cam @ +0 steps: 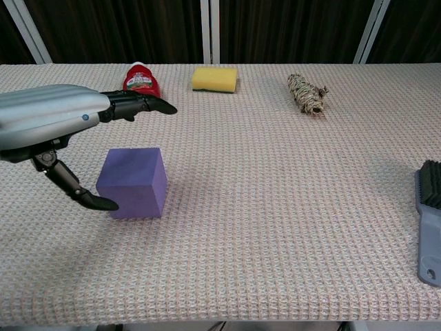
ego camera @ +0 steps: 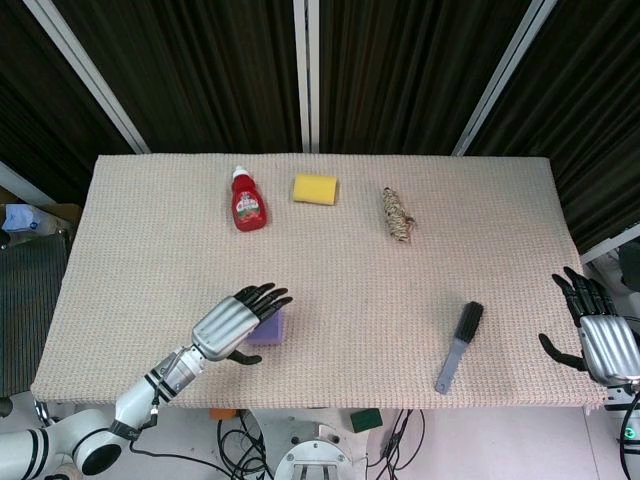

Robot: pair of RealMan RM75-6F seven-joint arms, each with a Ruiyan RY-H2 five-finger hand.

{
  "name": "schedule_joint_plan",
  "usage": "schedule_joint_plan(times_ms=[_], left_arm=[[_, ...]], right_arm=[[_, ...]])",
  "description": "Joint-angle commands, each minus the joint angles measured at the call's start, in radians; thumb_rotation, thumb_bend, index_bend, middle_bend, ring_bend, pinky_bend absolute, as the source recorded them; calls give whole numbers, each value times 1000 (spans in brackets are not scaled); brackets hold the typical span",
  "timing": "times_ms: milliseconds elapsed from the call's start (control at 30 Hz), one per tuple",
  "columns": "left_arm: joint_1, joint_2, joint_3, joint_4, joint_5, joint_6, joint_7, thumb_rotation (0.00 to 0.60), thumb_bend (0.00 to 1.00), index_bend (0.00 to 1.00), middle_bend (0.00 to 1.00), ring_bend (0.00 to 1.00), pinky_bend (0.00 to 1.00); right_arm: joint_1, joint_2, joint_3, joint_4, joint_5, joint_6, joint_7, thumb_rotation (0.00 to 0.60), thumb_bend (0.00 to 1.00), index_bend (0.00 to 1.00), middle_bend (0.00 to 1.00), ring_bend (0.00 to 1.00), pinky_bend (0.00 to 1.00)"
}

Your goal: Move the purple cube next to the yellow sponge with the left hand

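The purple cube (ego camera: 269, 328) (cam: 134, 182) sits on the table near the front left. My left hand (ego camera: 233, 322) (cam: 65, 124) hovers over it with fingers stretched out above the cube and the thumb (cam: 76, 192) low beside its left face; nothing is gripped. The yellow sponge (ego camera: 315, 189) (cam: 214, 78) lies at the back centre, far from the cube. My right hand (ego camera: 598, 334) hovers by the table's front right edge, fingers spread, holding nothing; the chest view does not show it.
A red bottle (ego camera: 247, 201) (cam: 141, 79) lies left of the sponge. A coil of rope (ego camera: 399, 215) (cam: 307, 94) lies to its right. A black and grey brush (ego camera: 460, 345) (cam: 429, 224) lies at front right. The woven table mat (ego camera: 350, 280) spans the table.
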Motion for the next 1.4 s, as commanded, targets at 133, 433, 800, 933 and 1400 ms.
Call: schedule_joint_plan(times_ms=[133,433,800,933,1400], left_arm=[[-9,-7,4,2,-44,2,44,522,0,53,45,31,181],[-36,0,3,-8,-187,-58,126,589,0,52,45,31,181],[-98,-8,-2,-7,-301,-126,140,600,0,80,122,55,189],[-113,-18,-2,6,-306,-130,128,600,0,163,203,137,216],[-133,-44,-1,25,-325,-79,117,600,147,435,479,407,500]], right_arm=[[0,1,-2,9,-1,-2,6,600,309,0,0,0,0],[-7,-6,-2,35,4,6,37,600,309,0,0,0,0],[-6,-7,-1,58,10,-1,64,600,310,0,0,0,0],[-5,-10,-2,61,8,-3,65,600,310,0,0,0,0],[-2,-17,-3,69,16,-16,64,600,310,0,0,0,0]])
